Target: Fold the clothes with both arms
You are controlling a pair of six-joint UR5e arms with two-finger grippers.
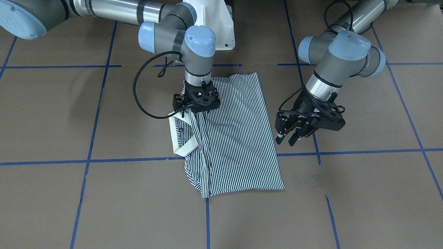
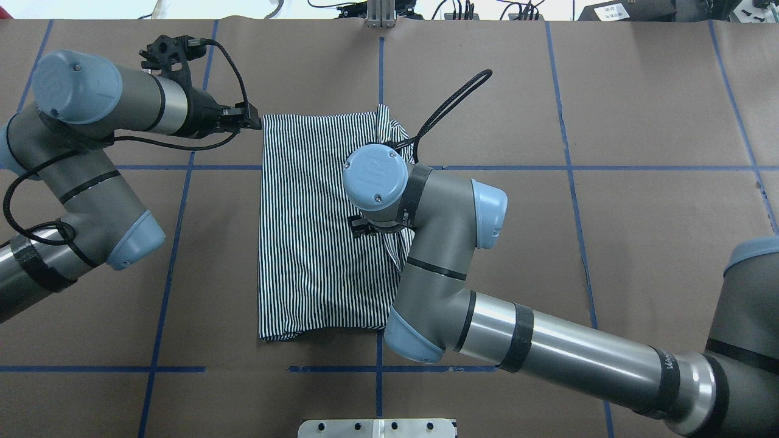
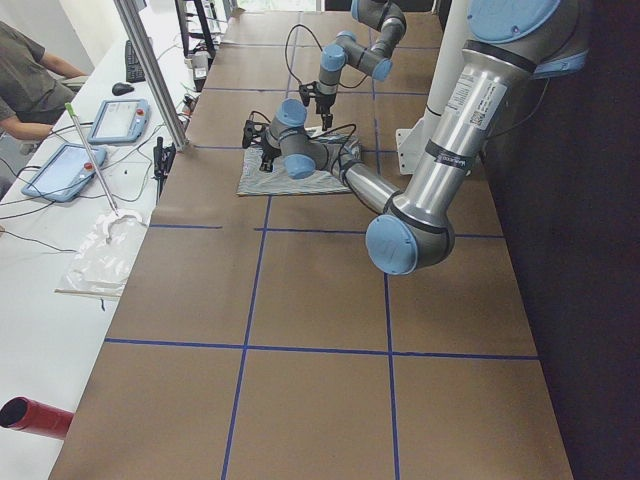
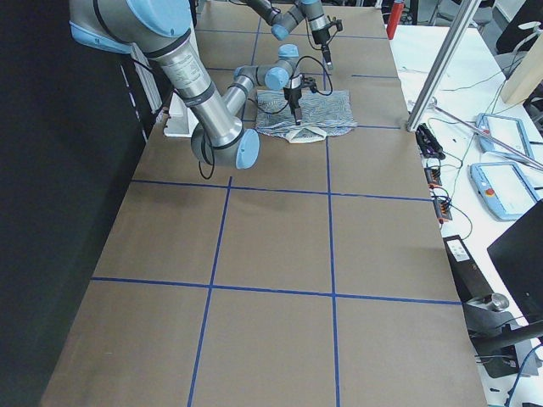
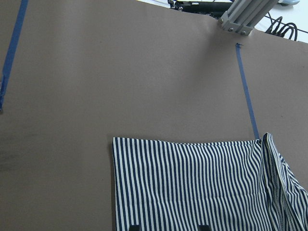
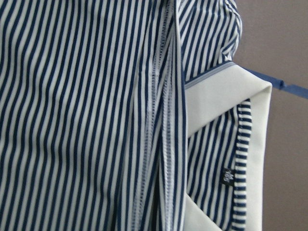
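Observation:
The striped polo shirt (image 1: 238, 138) lies folded into a long rectangle on the brown table, cream collar (image 1: 183, 148) sticking out at one side. It also shows in the overhead view (image 2: 304, 243). My right gripper (image 1: 195, 109) points straight down on the shirt next to the collar; its fingers are hidden under the wrist. The right wrist view shows the stripes (image 6: 72, 120), a fold seam and the collar (image 6: 226, 91). My left gripper (image 1: 286, 139) is open and empty, hovering beside the shirt's far corner (image 5: 120, 144). In the overhead view the left gripper (image 2: 252, 123) is next to that corner.
Blue tape lines (image 1: 346, 152) grid the brown table paper. The white pedestal base (image 1: 218, 24) stands behind the shirt. A metal plate (image 2: 377, 427) sits at the near edge and an aluminium post (image 2: 380, 12) at the far edge. A bench with tablets (image 3: 115, 120) stands along one side of the table.

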